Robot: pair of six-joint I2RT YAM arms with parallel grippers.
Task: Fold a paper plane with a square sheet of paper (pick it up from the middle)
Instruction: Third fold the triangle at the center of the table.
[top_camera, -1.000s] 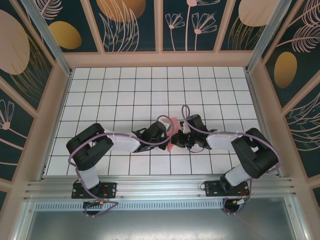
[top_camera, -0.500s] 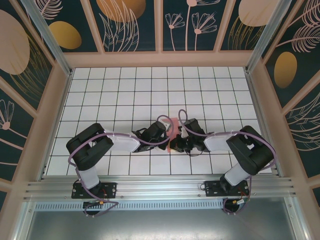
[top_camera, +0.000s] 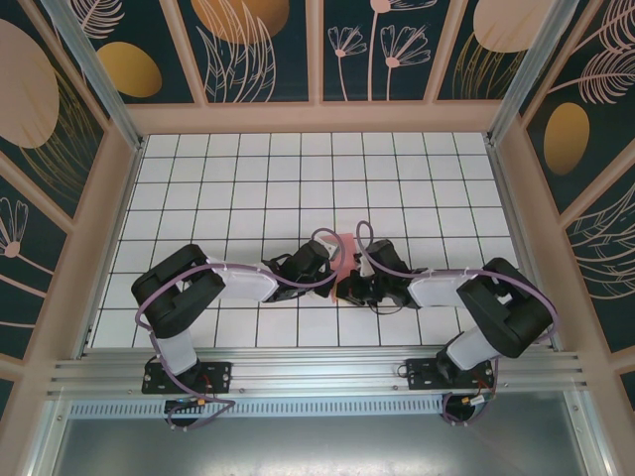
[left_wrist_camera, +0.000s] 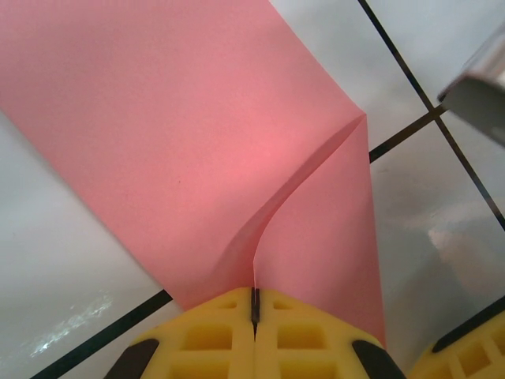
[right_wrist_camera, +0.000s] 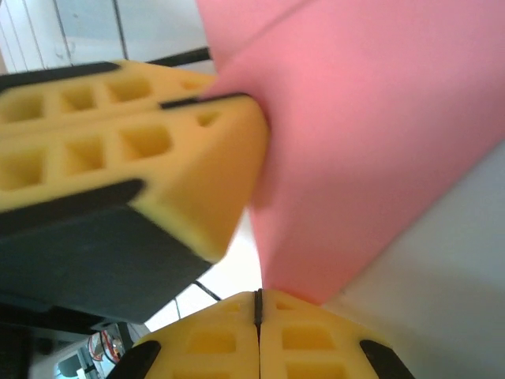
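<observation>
the paper (top_camera: 343, 243) lies on the table (top_camera: 248, 178) between the left hand (top_camera: 334, 269) and the right hand (top_camera: 350, 288)

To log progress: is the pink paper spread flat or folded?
Folded: one flap of the pink paper laps over the rest, and the left pincer is shut on it.

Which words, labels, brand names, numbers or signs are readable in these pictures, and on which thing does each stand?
No text can be read.
The square sheet of paper is blank; the yellow fingers bear no mark; the table has only grid lines; the walls show only plant drawings.
Small parts at the arm bases are too small to read.
</observation>
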